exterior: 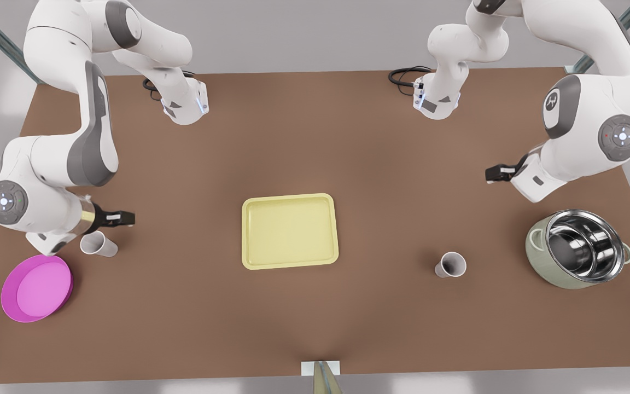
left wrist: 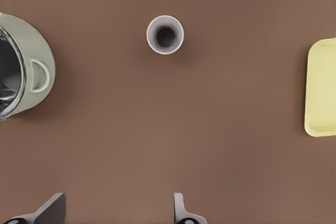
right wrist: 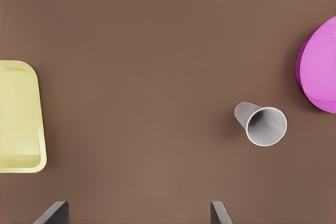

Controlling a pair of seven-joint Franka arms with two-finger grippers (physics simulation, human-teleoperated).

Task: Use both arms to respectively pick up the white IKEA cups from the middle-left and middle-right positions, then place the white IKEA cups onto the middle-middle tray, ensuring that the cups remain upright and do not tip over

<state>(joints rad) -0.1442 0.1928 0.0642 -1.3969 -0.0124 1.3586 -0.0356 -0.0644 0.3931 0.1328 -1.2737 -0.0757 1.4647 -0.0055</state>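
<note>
In the middle of the brown table sits the pale yellow tray, bare, rim unbroken, flat on the surface. Off to the front view's right, in the lower right part of the frame, one white cup stands upright on the table, well apart from the tray and short of the steel-lined green pot at the far right. The left wrist view looks down on that cup, dark mouth facing up, with the pot's green wall and handle at one edge and a corner of the tray at the other. So the left gripper is the one at the right of the front view, hanging above the table up-frame from that cup and touching nothing. Its two fingers show at the edge of its wrist view, spread wide with bare table between them.

Over at the front view's left, the other white cup stands just beside the magenta plate, in the lower left of the frame. The right gripper hovers well above it and off to one side, dark and pointing toward the centre. From the right wrist view the second cup appears tilted by the camera angle, near the plate's edge, tray corner opposite. Its fingers are likewise parted, holding nothing.
</note>
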